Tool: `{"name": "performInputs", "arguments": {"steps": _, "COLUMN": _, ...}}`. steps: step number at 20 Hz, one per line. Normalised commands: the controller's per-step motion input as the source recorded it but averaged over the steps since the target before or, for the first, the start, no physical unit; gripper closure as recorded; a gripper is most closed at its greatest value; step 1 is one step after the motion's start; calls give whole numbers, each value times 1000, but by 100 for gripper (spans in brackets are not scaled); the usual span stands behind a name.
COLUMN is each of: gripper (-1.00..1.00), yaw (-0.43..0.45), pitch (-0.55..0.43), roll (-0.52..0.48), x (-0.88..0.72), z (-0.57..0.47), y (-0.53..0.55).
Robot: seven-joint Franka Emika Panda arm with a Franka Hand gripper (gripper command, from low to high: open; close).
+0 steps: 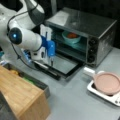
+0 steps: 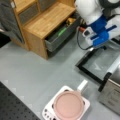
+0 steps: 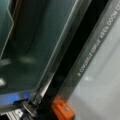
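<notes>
Our gripper (image 1: 51,62) hangs over the lowered oven door (image 1: 63,65), left of centre (whether the fingers are apart we cannot tell); we should keep contact square on its front edge.

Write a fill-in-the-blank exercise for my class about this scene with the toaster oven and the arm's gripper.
1. The door of the toaster oven is ____.
2. The gripper hangs just above the oven's ____.
3. Inside the oven sits a green ____ holding something red.
4. The pink pan rests on a ____ hot plate.

Missing words: open; door; bowl; white
</notes>
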Motion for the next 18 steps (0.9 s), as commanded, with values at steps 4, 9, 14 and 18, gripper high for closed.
{"name": "performInputs", "arguments": {"steps": 4, "gripper": -100, "yaw": -3, "pitch": -78, "roll": 135, "x": 98, "z": -177, "y": 234}}
{"name": "performInputs", "arguments": {"steps": 9, "gripper": -100, "yaw": -40, "pitch": -90, "roll": 78, "x": 67, "z": -80, "y": 237}}
{"name": "performInputs", "arguments": {"steps": 14, "gripper": -100, "yaw": -61, "pitch": -100, "roll": 29, "x": 29, "z": -35, "y": 234}}
{"name": "performInputs", "arguments": {"steps": 18, "gripper": -100, "yaw": -95, "pitch": -102, "roll": 1, "x": -14, "z": -62, "y": 265}}
